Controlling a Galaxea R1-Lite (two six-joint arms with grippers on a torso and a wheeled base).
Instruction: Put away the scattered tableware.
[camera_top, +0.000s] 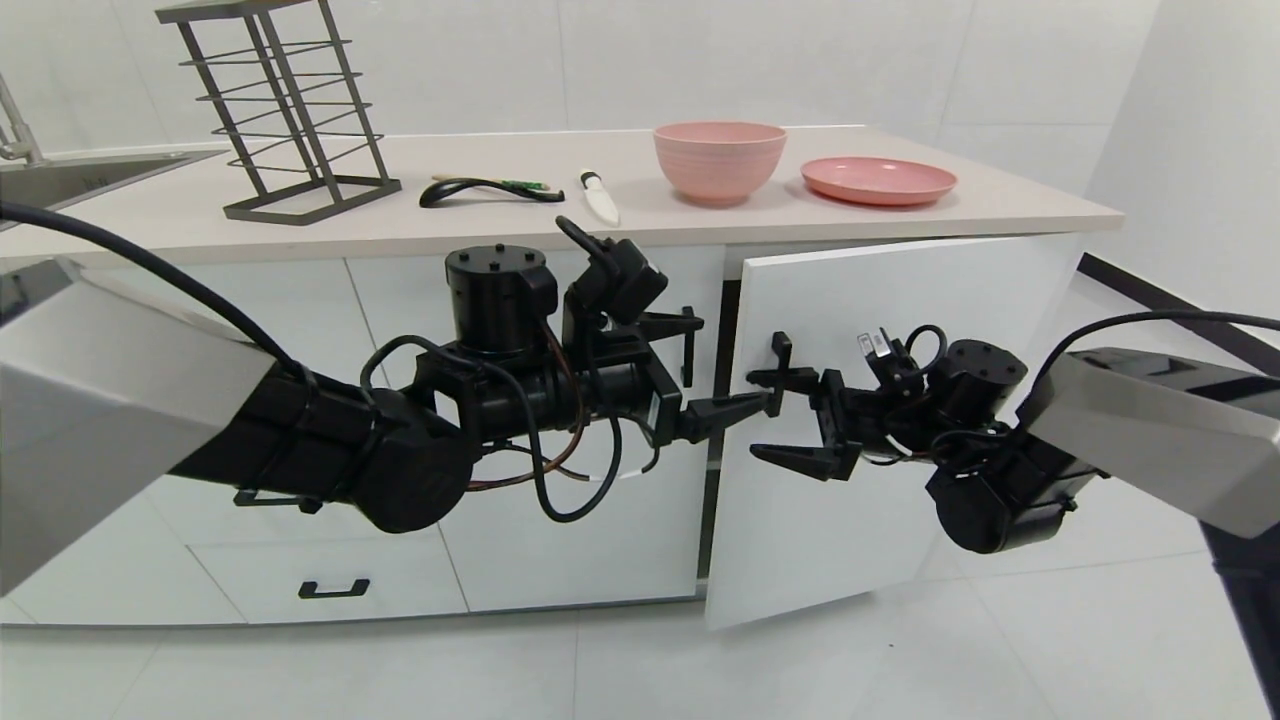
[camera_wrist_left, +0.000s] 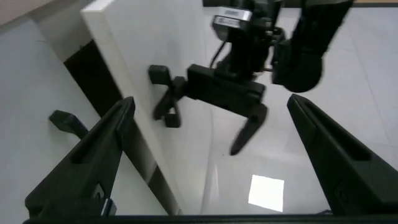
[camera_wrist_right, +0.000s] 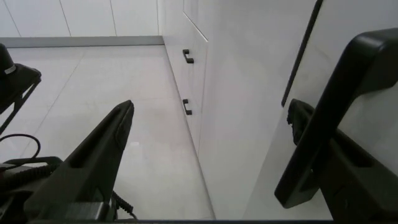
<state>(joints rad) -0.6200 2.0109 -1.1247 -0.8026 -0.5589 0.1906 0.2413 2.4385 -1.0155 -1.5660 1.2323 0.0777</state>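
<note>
White kitchen counter (camera_top: 300, 215) along the far side carries your tableware: pink bowl (camera_top: 719, 160) and pink plate (camera_top: 878, 180) to the right, knife (camera_top: 600, 197), black spoon (camera_top: 480, 189) and chopsticks (camera_top: 505, 183) toward the middle, beside a wire rack (camera_top: 290, 110). All of it sits well apart from both arms, which hang low in front of the cabinets.

Your right gripper (camera_top: 795, 420) is spread, one finger against the handle (camera_top: 781, 362) of the half-open cabinet door (camera_top: 900, 430), gripping nothing. Your left gripper (camera_top: 725, 365) is also released and empty, its tip just beside the right one.

Watch three things, I'd judge. That single finger could slip off the handle and leave the door half-open. The two grippers are near enough to knock together. A wider swing could bring the door's edge against the left arm.
</note>
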